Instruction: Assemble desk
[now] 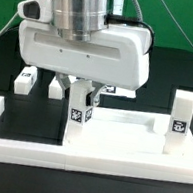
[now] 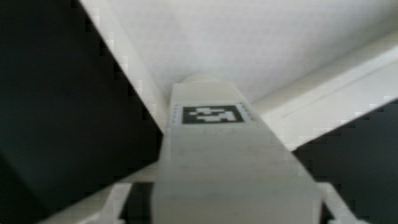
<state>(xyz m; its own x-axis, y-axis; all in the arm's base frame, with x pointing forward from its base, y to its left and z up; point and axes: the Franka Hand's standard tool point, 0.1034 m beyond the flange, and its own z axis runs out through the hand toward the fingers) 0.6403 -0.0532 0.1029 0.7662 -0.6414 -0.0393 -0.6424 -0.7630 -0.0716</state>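
Observation:
My gripper (image 1: 82, 92) is shut on a white square-post leg (image 1: 79, 112) with a black-and-white tag and holds it upright at the near left corner of the white tabletop (image 1: 124, 131). I cannot tell whether the leg's lower end touches the corner. In the wrist view the leg (image 2: 217, 150) fills the gap between my fingers (image 2: 118, 198), its tagged end over the tabletop's raised rim (image 2: 329, 100). A second leg (image 1: 179, 123) stands upright at the tabletop's corner on the exterior view's right.
Two loose white legs (image 1: 26, 78) (image 1: 58, 86) lie on the black table behind my gripper, towards the exterior view's left. The long white border frame (image 1: 83, 165) runs along the front and up the left side.

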